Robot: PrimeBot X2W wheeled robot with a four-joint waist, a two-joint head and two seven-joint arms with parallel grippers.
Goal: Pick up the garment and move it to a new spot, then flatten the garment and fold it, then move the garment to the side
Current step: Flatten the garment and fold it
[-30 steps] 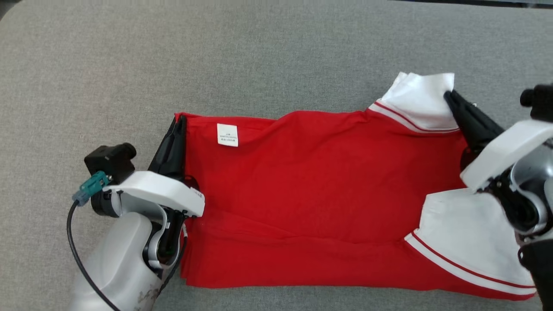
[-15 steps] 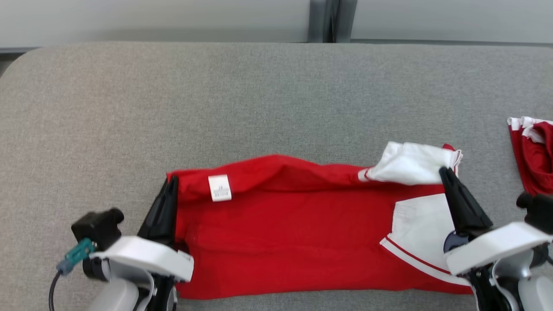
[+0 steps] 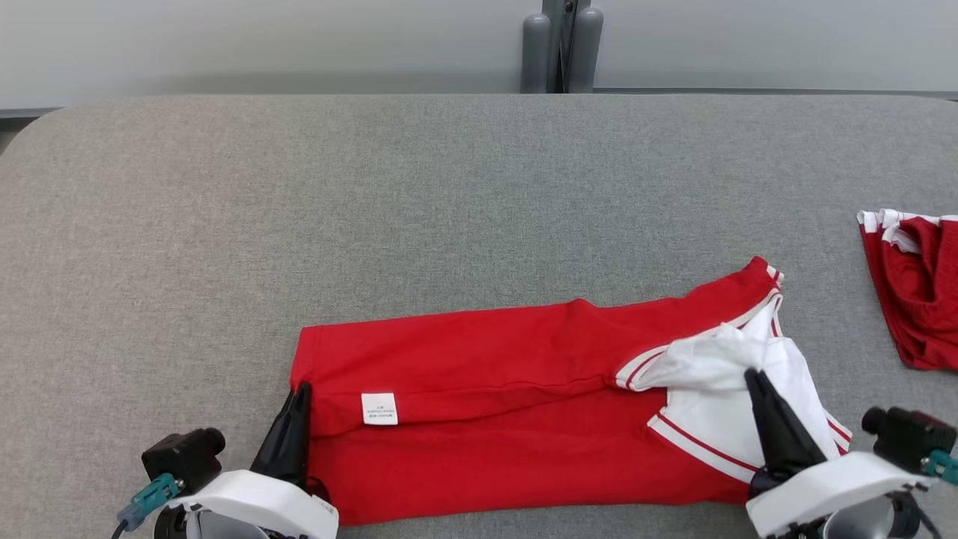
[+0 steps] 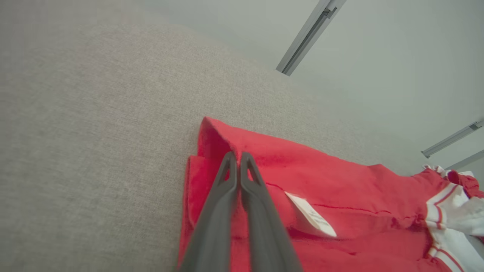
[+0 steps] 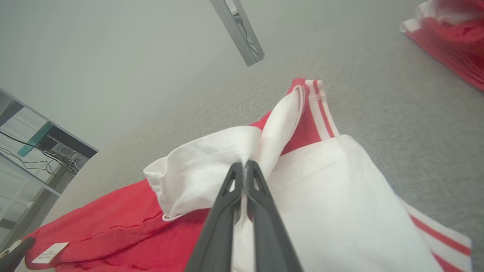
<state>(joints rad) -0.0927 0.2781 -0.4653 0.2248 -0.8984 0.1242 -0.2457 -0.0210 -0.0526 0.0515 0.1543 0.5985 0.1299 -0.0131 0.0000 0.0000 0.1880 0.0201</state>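
The far long edge of the red garment now lies doubled over towards the near edge of the bench, its label brought down with it. I judge the lengthwise fold all but laid, with letting go next. The left gripper is pinched tight on the folded red corner at the garment's left end, and the right gripper is closed on the bunched white sleeve, a sliver of cloth between its fingers. A second red garment lies apart at the bench's right edge.
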